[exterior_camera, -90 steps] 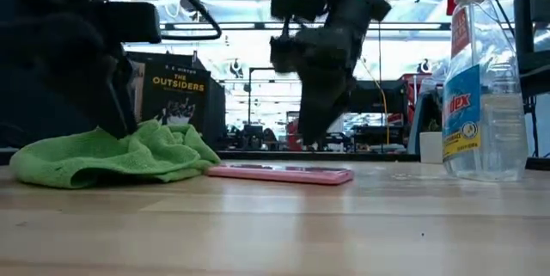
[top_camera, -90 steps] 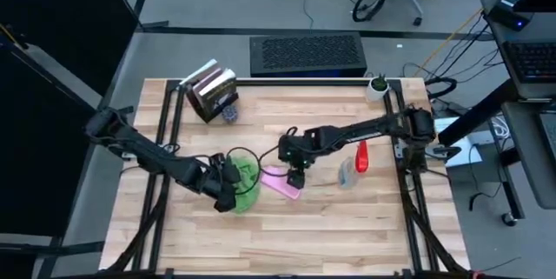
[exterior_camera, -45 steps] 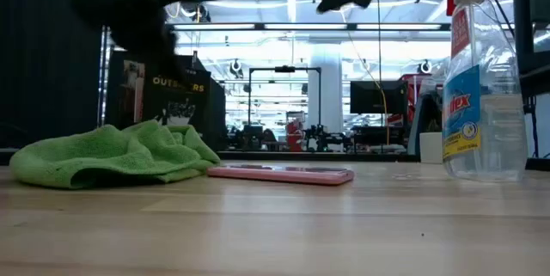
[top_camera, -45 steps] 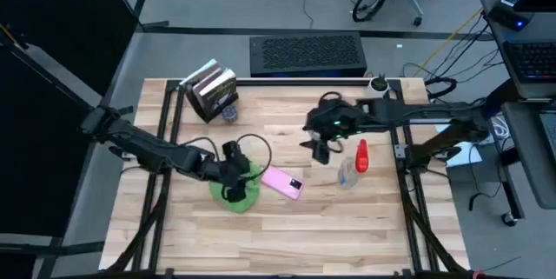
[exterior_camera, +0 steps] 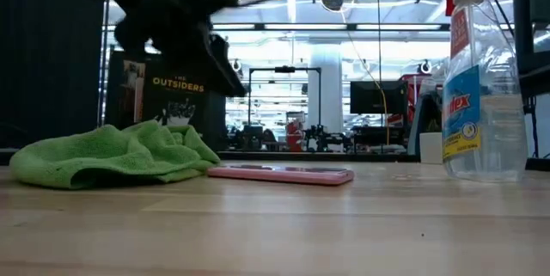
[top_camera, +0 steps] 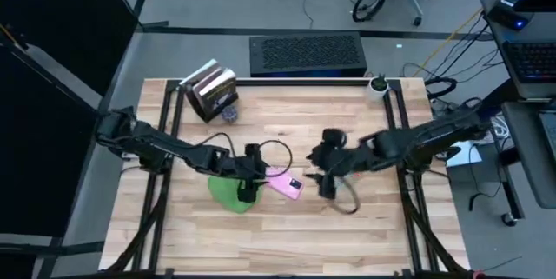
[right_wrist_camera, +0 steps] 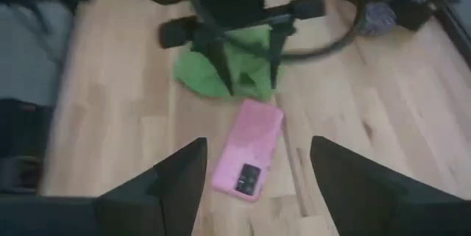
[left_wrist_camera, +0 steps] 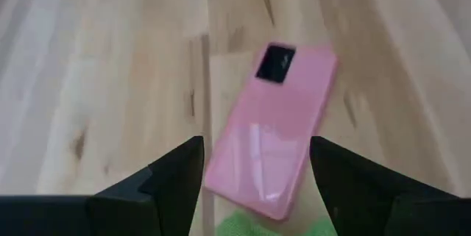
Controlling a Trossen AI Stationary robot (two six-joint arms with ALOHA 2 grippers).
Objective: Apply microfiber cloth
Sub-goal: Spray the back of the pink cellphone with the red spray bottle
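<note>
Green cloth [top_camera: 228,192] is lying bunched on the wooden table [top_camera: 261,235], touching a pink phone [top_camera: 285,182], while the left gripper [top_camera: 249,189] and right gripper [top_camera: 327,185] are hovering released on either side.

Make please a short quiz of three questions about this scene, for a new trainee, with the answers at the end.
1. True or false: the left gripper holds the microfiber cloth.
2. What lies flat on the table beside the cloth? A) a pink phone B) a remote C) a sponge
3. Fill in: the bottle with the red trigger stands ____.

Key:
1. False; the gripper is open, above the cloth's edge and the pink phone.
2. A
3. upright

The right gripper is open above the phone's other side.
</note>
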